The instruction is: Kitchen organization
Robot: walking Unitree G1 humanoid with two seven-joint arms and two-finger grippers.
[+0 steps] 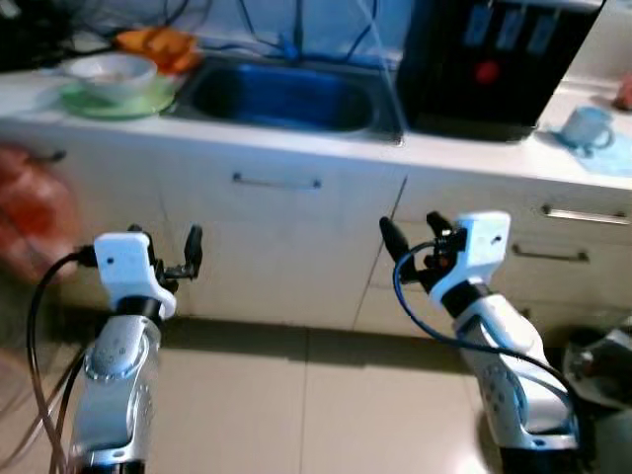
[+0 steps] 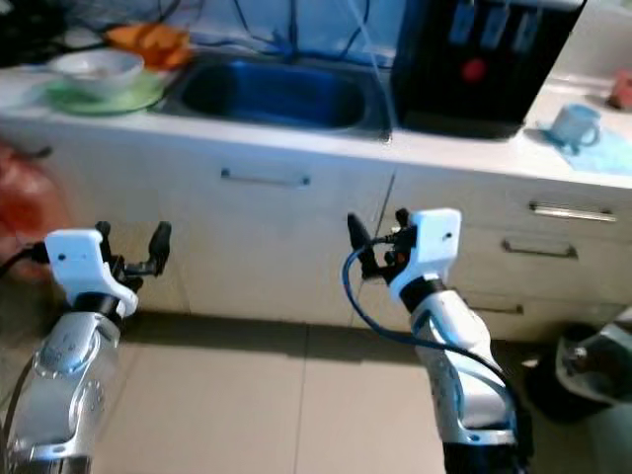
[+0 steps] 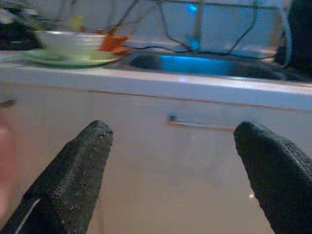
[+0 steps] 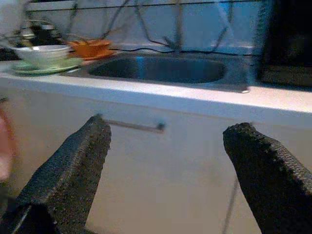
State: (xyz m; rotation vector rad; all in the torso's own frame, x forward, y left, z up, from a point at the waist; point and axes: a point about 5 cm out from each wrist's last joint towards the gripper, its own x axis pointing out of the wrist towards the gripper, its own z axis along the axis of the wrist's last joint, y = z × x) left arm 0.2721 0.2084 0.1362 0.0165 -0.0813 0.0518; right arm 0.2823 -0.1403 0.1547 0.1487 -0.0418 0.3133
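Two hands hover before the white cabinets, the left hand (image 1: 168, 252) and right hand (image 1: 410, 247) both spread and holding nothing. Up on the surface (image 1: 296, 138), a bowl (image 1: 109, 74) sits on a green plate (image 1: 118, 101) beside the sink (image 1: 281, 97).

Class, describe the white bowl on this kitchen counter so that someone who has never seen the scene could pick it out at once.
Find the steel sink set into the counter. To its left, on the robot's left side, lies a pale green plate, and the white bowl sits on it. The orange item behind it is brightly coloured; the bowl is the only white dish there.
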